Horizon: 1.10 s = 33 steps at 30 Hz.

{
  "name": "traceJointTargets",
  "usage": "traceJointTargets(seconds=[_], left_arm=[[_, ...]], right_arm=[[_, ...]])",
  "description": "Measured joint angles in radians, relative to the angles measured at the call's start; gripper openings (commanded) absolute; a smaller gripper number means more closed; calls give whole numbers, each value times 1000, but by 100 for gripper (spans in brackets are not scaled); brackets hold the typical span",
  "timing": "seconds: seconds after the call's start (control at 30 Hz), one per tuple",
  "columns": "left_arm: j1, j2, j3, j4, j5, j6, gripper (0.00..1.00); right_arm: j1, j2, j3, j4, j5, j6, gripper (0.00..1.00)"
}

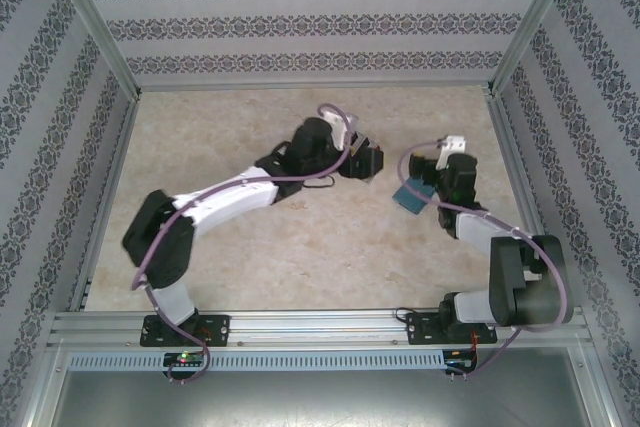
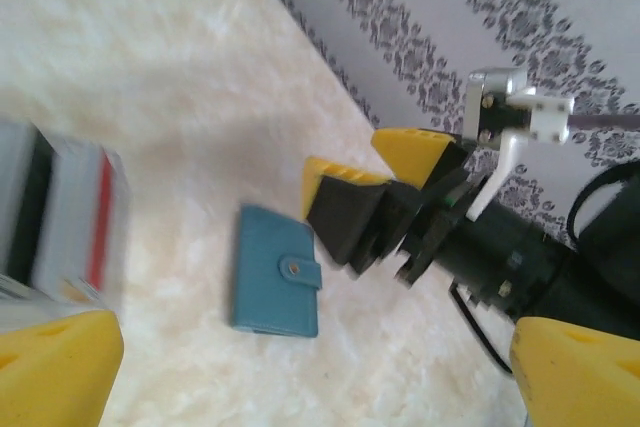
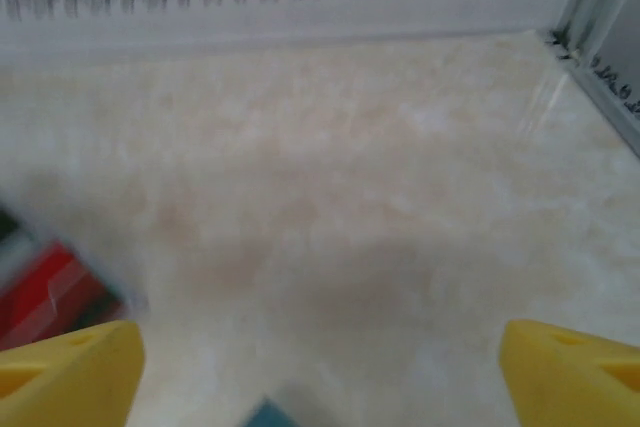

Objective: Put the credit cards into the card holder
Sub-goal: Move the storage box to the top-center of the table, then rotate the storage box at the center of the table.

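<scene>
The card holder [image 2: 277, 272] is a closed teal-blue case with a snap tab, lying flat on the table. In the top view the card holder [image 1: 408, 197] lies just beside my right gripper [image 1: 422, 185]. A blurred stack of credit cards [image 2: 70, 212], white and grey with a red stripe, lies left of it. My left gripper [image 2: 315, 377] is open above the table with nothing between its fingers. My right gripper [image 2: 372, 162] stands open right next to the holder's tab side. From the right wrist, a teal corner of the card holder [image 3: 268, 415] and a red card [image 3: 40, 292] show around the open right gripper [image 3: 320, 377].
The beige marbled table [image 1: 300, 247] is boxed in by patterned walls [image 1: 300, 17] and metal corner posts [image 1: 515, 37]. My left gripper [image 1: 362, 162] and the right one hang close together at mid-table. Free room lies toward the front and left.
</scene>
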Motion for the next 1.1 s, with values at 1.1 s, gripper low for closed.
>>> traceJointTargets(seconds=[1.1], left_arm=[[204, 374, 92, -114, 253, -37, 100]], right_arm=[[165, 669, 537, 47, -645, 812, 85]])
